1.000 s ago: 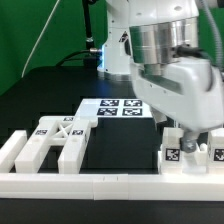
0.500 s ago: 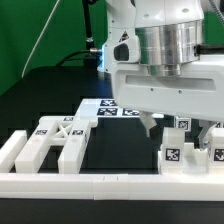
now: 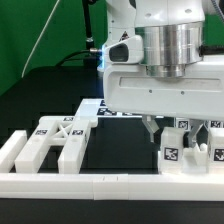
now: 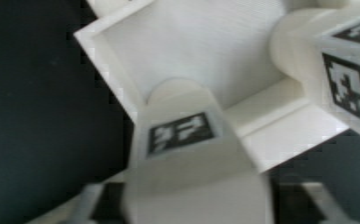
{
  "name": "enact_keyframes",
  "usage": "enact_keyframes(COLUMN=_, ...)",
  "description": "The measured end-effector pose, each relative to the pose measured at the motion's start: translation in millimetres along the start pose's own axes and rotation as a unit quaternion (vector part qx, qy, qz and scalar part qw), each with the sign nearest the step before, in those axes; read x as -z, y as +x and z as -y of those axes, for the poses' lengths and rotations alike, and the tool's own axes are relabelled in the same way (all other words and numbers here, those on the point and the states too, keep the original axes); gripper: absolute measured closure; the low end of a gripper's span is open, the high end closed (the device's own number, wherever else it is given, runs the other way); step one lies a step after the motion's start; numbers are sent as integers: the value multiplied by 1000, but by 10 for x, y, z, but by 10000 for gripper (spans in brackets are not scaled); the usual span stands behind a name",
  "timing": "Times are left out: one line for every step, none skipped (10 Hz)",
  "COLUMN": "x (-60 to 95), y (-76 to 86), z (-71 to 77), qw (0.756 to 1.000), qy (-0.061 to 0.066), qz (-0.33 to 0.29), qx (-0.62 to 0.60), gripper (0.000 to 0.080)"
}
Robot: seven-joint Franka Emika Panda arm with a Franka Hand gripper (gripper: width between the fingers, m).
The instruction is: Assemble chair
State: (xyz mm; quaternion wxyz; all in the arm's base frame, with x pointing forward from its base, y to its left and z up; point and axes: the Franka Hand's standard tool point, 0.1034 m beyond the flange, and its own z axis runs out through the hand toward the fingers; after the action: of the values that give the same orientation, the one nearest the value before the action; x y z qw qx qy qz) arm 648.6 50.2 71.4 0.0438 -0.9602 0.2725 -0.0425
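I am hanging my two-finger gripper (image 3: 180, 133) low over the black table (image 3: 55, 100), on the exterior view's right, with its broad silver-and-white body filling much of that view. Below it, two chunky matte white plastic blocks (image 3: 172, 157) of the chair, each bearing small black-and-white square tags, are standing close together. They are just behind the long thin white border rail (image 3: 90, 182) that is running along the near edge of the table. In the wrist view a chunky white plastic bar with a rounded end (image 4: 186, 160) is running straight between my jaws, its square tag facing the camera near the rounded tip. My jaws are standing either side of this bar and close to it, but I cannot tell whether they are pressing on it or merely flanking it, so I cannot say if I am gripping. Just beside the bar a white tagged cube-like block (image 4: 342, 75) is rising closer to the camera. Past the rounded tip a flat white plastic slab (image 4: 150, 50) is lying against the dark table. Well apart from all this, on the exterior view's left, a chunky white pronged plastic piece (image 3: 58, 140) with tags on top is lying flat beside the same rail. The marker board (image 3: 97, 108) is lying behind, mostly hidden by my gripper.
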Motion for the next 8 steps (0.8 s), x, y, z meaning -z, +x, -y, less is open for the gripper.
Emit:
enact_keyframes(x=0, y=1, z=-3, qw=999, qy=0, qz=0, qx=-41, gripper=511)
enact_keyframes(x=1, y=5, z=-8, qw=997, qy=0, qz=0, qx=-76, gripper=511)
enact_keyframes(x=1, y=8, z=-13, qw=995, qy=0, qz=0, qx=-97, gripper=511)
enact_keyframes(x=4, y=13, z=-31, qw=981, qy=1, qz=2, qx=-193, gripper=511)
enact_keyframes(x=5, y=2, z=-31, qw=963, qy=-1, qz=4, qx=-269, gripper=511)
enact_keyframes(x=5, y=-22, z=-21, qw=939, qy=-2, qz=8, qx=-344, gripper=511)
enact_keyframes(x=5, y=-25, z=-24, qw=906, qy=3, qz=16, qx=-423, gripper=511)
enact_keyframes(x=5, y=-22, z=-26, qw=880, qy=9, qz=24, qx=-475, gripper=511)
